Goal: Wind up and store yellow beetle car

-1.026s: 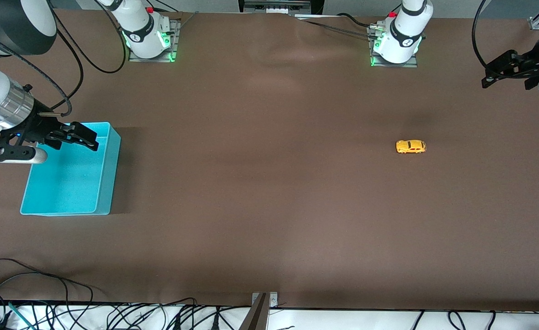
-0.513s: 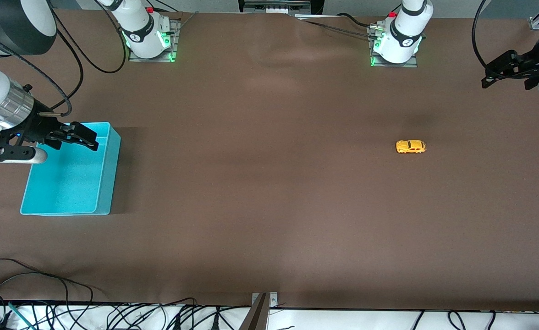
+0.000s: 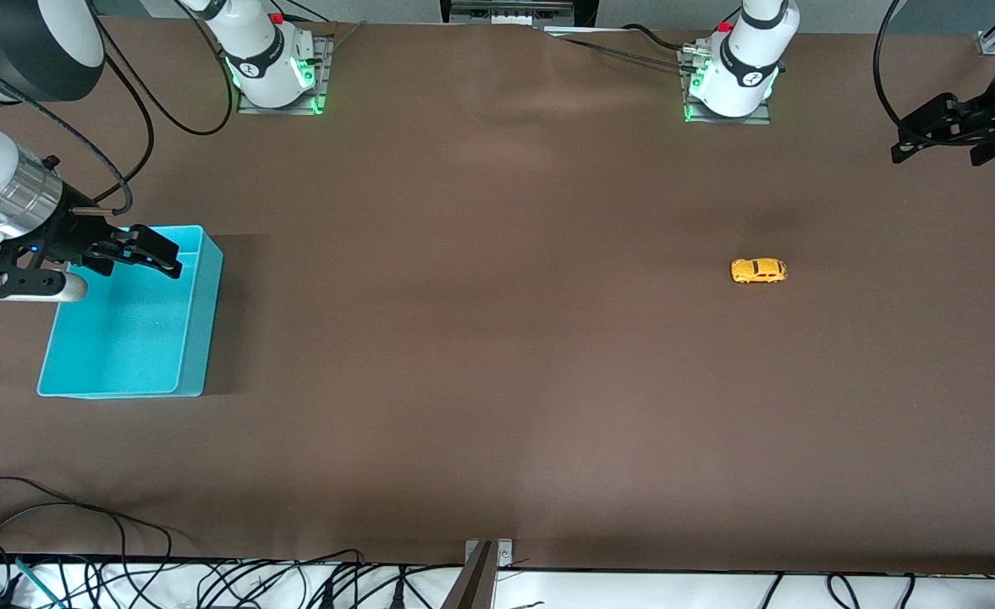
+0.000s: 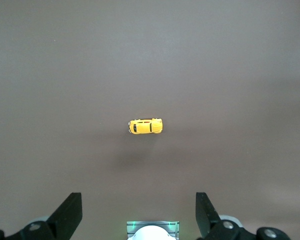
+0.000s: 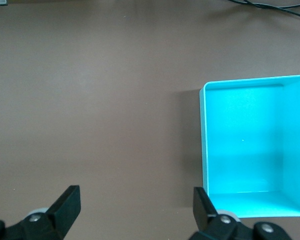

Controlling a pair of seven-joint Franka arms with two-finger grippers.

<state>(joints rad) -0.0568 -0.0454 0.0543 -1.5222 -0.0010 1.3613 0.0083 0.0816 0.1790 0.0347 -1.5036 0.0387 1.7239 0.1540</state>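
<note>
The yellow beetle car (image 3: 758, 271) stands on its wheels on the brown table toward the left arm's end; it also shows in the left wrist view (image 4: 145, 126). My left gripper (image 3: 910, 145) is open and empty, up in the air near the table's edge at that end, well apart from the car (image 4: 138, 215). My right gripper (image 3: 155, 254) is open and empty, over the turquoise bin (image 3: 197, 321) at the right arm's end. The bin (image 5: 250, 150) is empty in the right wrist view, beside my right gripper (image 5: 136, 210).
The two arm bases (image 3: 273, 72) (image 3: 730, 80) stand along the table's edge farthest from the front camera. Loose cables (image 3: 83, 541) lie at the edge nearest the camera. A wide stretch of bare brown tabletop (image 3: 481, 304) separates car and bin.
The left gripper has not moved. The car, the bin and the right arm have not moved.
</note>
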